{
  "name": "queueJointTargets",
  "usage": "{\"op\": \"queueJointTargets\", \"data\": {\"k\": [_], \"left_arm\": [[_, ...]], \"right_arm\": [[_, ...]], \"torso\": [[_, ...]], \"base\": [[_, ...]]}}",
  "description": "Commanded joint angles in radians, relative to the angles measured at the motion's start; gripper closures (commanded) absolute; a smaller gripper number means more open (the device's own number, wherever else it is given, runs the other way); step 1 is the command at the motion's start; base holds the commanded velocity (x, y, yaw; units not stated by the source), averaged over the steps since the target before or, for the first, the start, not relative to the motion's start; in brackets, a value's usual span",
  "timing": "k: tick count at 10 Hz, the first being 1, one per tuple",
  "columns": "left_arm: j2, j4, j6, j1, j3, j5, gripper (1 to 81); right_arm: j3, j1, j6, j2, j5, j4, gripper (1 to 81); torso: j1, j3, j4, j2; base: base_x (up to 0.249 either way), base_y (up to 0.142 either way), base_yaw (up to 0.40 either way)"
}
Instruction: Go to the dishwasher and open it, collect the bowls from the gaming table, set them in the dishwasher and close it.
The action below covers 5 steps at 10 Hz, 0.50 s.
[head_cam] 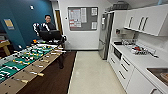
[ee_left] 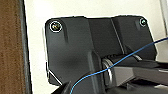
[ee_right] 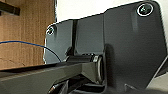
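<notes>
Head view: kitchen-lounge rm. Foosball table (head_cam: 23, 63) runs along the left side, green field, rods w/ handles sticking out toward the middle of the rm, wood rim; it sits on a dark brown carpet strip (head_cam: 53, 80). Pale floor (head_cam: 93, 72) forms an open lane down the centre, between the carpet edge and the white base cabinets (head_cam: 125, 71) on the right. Lane looks widest near the camera and narrows toward the tall steel fridge (head_cam: 105, 35) at the far end of the cabinet run. White counter (head_cam: 143, 60) above the drawers carries a wire dish rack (head_cam: 138, 50); a sink (head_cam: 160, 73) sits at its near end, cut by the frame edge. White wall cupboards (head_cam: 146, 21) hang above. A dark built-in appliance front (head_cam: 117, 53) shows under the counter beyond the drawers; can't tell if that's the dishwasher. Can't make out any bowls.

Far left, a person (head_cam: 48, 25) stands behind a dark control rig (head_cam: 51, 35), past the foosball table's far end. Notice board (head_cam: 82, 18) on the back wall, doorway beside it.

Left wrist view: robot's dark plate, blue cable (ee_left: 120, 61) across it, pale floor behind, brown strip at one edge. Right wrist view: same plate, wood surface (ee_right: 27, 32) beside it. Jaws: can't tell state for either, so no jaw-to-bowl relation readable.
</notes>
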<state>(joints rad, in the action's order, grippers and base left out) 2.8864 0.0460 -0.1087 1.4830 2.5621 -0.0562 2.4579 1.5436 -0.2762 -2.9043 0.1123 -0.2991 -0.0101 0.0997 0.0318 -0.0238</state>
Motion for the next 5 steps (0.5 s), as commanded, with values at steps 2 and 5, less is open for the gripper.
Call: {"op": "queueJointTargets", "data": {"k": [2,5], "left_arm": [[-0.013,-0.009,-0.005,-0.039,0.0,0.056,1.0],[-0.011,-0.008,-0.005,-0.039,0.0,0.056,1.0]], "right_arm": [[-0.019,-0.032,0.005,0.004,-0.042,-0.02,1.0],[-0.027,-0.042,0.003,0.004,-0.049,-0.02,1.0]], "torso": [[0.0,0.0,0.0,0.0],[0.0,0.0,0.0,0.0]], "base": [[0.0,0.0,0.373],[0.0,0.0,0.373]]}}
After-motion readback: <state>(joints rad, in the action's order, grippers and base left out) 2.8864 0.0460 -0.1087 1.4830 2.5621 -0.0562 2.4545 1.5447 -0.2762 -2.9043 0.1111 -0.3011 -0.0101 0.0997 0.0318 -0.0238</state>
